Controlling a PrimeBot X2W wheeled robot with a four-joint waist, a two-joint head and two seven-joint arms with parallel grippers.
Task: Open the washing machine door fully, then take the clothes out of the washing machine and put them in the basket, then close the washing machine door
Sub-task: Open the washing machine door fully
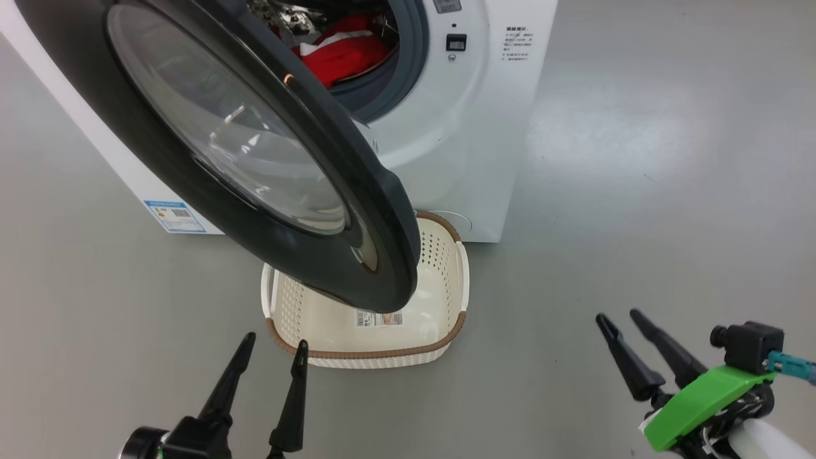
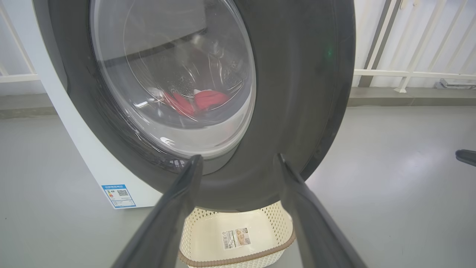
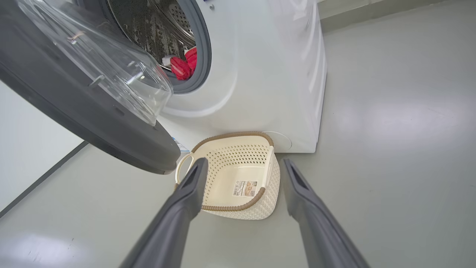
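The white washing machine (image 1: 459,134) stands ahead on the grey floor. Its washing machine door (image 1: 382,210), black-rimmed with a clear glass bowl, hangs partly open and swings out over the basket (image 1: 446,268). Red and white clothes (image 1: 344,54) lie in the steel drum, also seen as clothes (image 3: 184,65) and through the door glass as clothes (image 2: 208,100). The cream basket (image 3: 241,175) sits on the floor against the machine's front, empty but for a paper label. My left gripper (image 1: 274,341) is open, just before the basket's near rim. My right gripper (image 1: 618,315) is open at the lower right, over bare floor.
A blue label sticker (image 1: 173,215) marks the machine's left side. White railings (image 2: 409,56) and a wall run behind. Open grey floor (image 1: 637,191) stretches to the right of the machine. A dark object (image 2: 466,156) pokes in at the left wrist view's right edge.
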